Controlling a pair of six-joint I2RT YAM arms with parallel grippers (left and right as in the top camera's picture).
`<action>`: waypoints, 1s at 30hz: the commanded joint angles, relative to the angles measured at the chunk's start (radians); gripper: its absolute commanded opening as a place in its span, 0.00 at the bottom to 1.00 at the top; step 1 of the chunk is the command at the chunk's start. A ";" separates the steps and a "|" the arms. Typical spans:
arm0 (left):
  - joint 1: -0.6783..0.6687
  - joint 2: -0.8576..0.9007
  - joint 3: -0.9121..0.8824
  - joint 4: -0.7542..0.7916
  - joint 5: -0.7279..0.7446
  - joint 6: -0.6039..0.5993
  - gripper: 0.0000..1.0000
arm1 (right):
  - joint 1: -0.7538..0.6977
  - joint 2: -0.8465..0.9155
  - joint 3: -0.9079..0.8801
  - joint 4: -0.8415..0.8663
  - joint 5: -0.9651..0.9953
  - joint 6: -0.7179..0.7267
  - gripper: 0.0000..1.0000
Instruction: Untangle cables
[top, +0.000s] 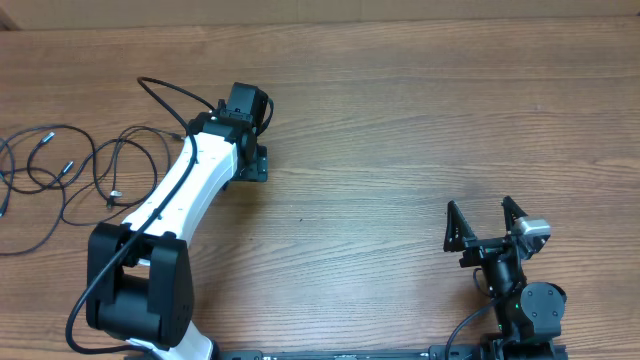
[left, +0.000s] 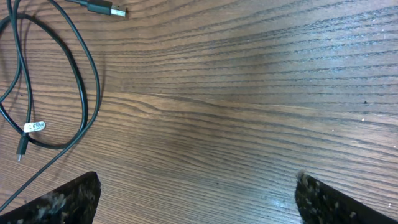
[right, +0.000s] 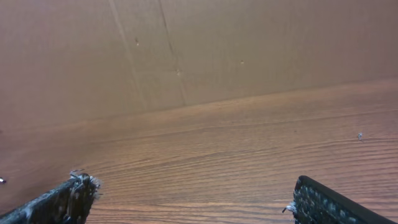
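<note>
The cables (top: 68, 166) are thin black wires with small silver plug ends, lying in loose overlapping loops at the table's left edge. In the left wrist view a cable loop (left: 81, 81) with a white tag lies at the left, and a silver USB plug (left: 113, 10) sits at the top. My left gripper (top: 248, 162) is right of the cables, apart from them. It hangs open and empty over bare wood (left: 196, 199). My right gripper (top: 487, 222) is open and empty at the front right, far from the cables, over bare wood (right: 196, 202).
The wooden table (top: 400, 130) spans the view. A thicker black arm cable (top: 165, 95) arcs from the left wrist toward the thin cables. A brown cardboard wall (right: 186, 50) stands behind the table in the right wrist view.
</note>
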 joint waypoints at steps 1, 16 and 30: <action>-0.003 -0.087 0.008 0.003 0.002 -0.010 1.00 | 0.000 -0.011 -0.011 0.005 -0.008 0.007 1.00; 0.167 -0.727 -0.468 0.808 0.493 0.320 1.00 | 0.000 -0.011 -0.011 0.005 -0.008 0.007 1.00; 0.215 -1.457 -1.137 1.029 0.411 0.417 1.00 | 0.000 -0.011 -0.011 0.005 -0.008 0.007 1.00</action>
